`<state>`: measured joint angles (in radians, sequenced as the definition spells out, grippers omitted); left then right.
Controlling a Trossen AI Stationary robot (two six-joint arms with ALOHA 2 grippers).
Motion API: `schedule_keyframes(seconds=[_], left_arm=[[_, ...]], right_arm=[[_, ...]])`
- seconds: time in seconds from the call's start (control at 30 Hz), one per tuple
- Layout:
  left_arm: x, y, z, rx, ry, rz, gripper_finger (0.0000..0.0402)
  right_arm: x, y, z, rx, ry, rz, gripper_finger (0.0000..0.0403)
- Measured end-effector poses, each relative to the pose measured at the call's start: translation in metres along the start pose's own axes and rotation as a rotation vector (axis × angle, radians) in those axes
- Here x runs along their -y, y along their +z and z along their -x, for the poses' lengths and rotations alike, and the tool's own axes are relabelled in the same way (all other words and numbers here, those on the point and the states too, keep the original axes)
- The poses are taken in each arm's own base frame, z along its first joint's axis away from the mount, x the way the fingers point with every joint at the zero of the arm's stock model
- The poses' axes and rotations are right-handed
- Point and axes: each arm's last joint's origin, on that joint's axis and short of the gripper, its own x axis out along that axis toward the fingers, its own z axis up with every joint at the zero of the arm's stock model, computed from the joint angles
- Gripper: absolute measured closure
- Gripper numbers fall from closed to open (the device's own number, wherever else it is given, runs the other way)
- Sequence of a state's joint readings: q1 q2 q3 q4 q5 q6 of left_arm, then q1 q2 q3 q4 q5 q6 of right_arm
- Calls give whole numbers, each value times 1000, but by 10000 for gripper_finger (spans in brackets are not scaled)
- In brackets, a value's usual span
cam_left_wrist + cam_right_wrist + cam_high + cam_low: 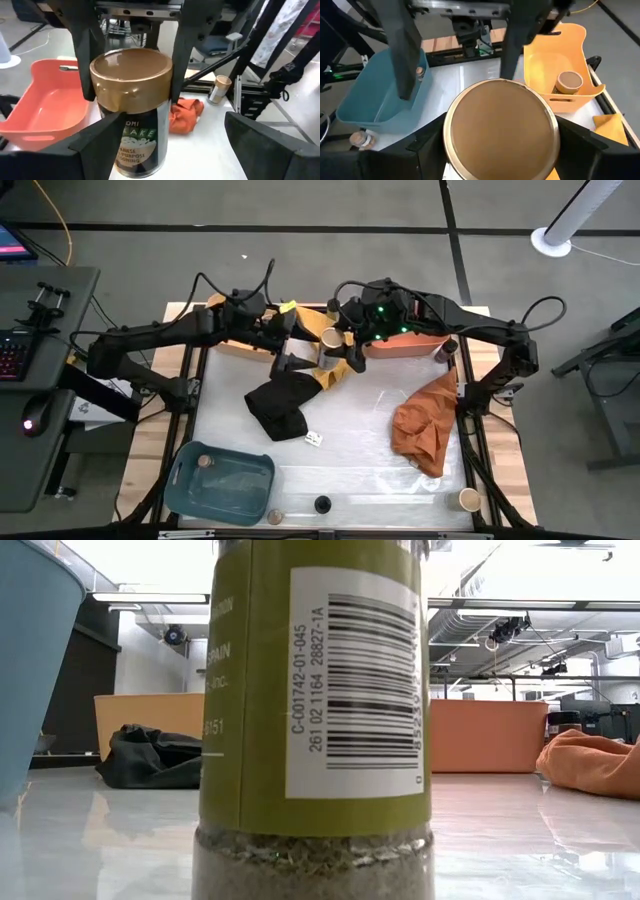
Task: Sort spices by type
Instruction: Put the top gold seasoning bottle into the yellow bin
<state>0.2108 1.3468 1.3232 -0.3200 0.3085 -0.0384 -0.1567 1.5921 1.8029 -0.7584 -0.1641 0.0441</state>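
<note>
Two grippers meet at 12 o'clock on the table [350,435]. The left gripper [299,356] has its fingers [260,145] apart, at 8 o'clock of the tan-topped spice jar [131,75]. The right gripper [500,142], at 1 o'clock, is clamped on that jar.

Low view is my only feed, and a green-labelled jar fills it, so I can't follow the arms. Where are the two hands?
Observer: Both meet at the middle of the table's far side, around one tan-topped jar. The right hand clamps its lid.
Operator: And the left one?
Observer: The left hand faces that jar with its fingers spread, not gripping.
Operator: Is anything in the bins?
Observer: A small jar sits in the blue bin, and a tan-lidded jar sits in the yellow bin.
</note>
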Motion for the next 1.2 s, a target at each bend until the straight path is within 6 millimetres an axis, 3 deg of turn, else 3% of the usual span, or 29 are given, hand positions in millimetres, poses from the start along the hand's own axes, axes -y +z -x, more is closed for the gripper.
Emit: schedule_keyframes(seconds=[0.3, 0.63, 0.83, 1.2], left_arm=[[-5, 3, 2, 35, 118, -11, 66], [8, 14, -1, 146, 28, -39, 66], [8, 10, -13, 129, 14, -30, 66], [7, 12, -17, 164, 13, -27, 88]], right_arm=[[-8, 15, 16, 68, 16, 38, 128], [-10, 23, 19, 143, 11, 56, 128], [-12, 31, 20, 224, 27, 64, 128], [-11, 26, 19, 178, 28, 31, 128]])
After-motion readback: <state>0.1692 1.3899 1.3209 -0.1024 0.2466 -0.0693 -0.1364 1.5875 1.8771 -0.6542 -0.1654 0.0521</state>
